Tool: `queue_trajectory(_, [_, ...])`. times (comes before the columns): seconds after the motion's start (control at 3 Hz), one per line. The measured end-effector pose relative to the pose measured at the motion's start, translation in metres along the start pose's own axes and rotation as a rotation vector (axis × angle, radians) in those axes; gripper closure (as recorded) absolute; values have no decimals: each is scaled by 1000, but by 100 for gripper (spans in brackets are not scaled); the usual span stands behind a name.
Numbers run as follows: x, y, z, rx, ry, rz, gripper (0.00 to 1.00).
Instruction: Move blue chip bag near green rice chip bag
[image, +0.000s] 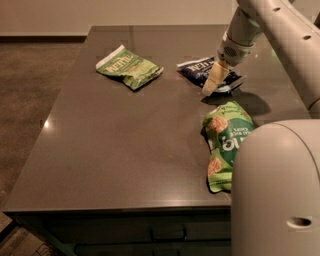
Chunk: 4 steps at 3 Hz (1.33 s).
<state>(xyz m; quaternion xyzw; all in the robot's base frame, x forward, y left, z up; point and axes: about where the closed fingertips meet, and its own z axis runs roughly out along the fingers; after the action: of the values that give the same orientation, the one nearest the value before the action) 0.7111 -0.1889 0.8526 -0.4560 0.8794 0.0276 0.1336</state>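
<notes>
hand (214, 82) on blue chip bag (196, 70) | obstacle: green rice chip bag (226, 142) near | free: table (125, 150) middle
</notes>
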Motion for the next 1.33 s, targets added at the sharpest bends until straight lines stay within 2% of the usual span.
queue_trajectory(0.33, [1, 2, 0, -7, 14, -3, 41])
queue_trajectory(1.0, [-8, 20, -36, -11, -35, -68, 87])
queue_trajectory(1.33, [-8, 37, -65, -7, -52, -139, 100])
